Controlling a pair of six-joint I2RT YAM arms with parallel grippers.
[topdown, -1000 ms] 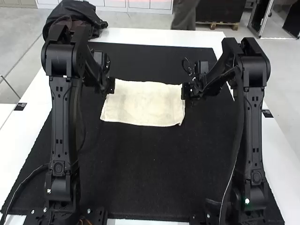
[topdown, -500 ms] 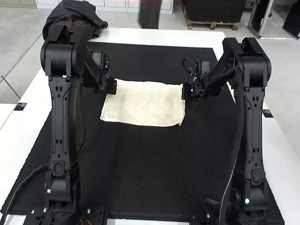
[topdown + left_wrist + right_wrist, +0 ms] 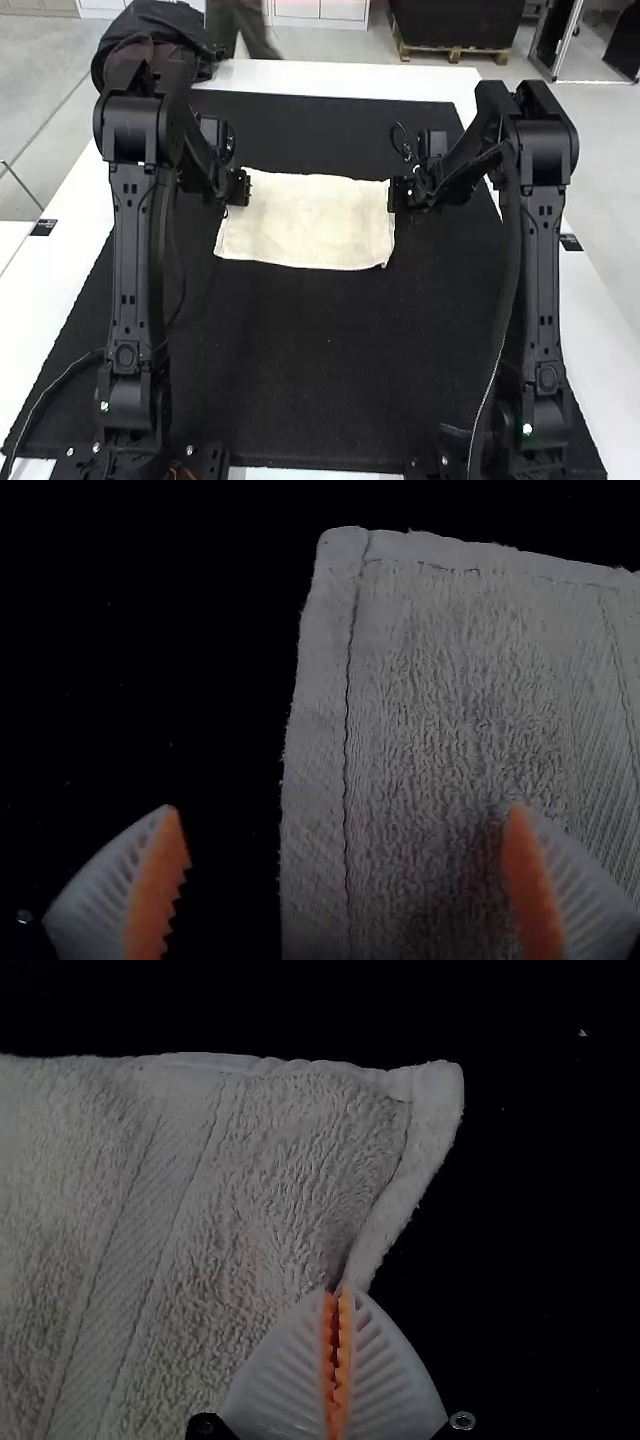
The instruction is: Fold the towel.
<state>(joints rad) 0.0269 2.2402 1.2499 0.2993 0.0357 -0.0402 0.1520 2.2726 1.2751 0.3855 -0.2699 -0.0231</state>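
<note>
Left hand: [image 3: 242, 187] at the towel's left side; fingers spread wide, holding nothing, with one fingertip over the cloth and the other beyond its edge, over the mat.
Right hand: [image 3: 394, 194] fingers closed on the towel's right side edge, near a corner; the hem is drawn up into a crease at the fingertips.
Towel: [image 3: 305, 222] lies flat in a rectangle between the two hands; number of layers, cannot tell.
Left arm: [image 3: 130, 260] its upper part has shifted slightly toward the view's right since the earlier frames, and the hand has moved a touch.
Right arm: [image 3: 541, 260] same pose as before.
Towel's place: unchanged.
Mat: [image 3: 300, 350] black, under the towel.
Surface: [image 3: 605, 350] white, under the mat.
Bag: [image 3: 215, 50] dark, at the far left corner.
</note>
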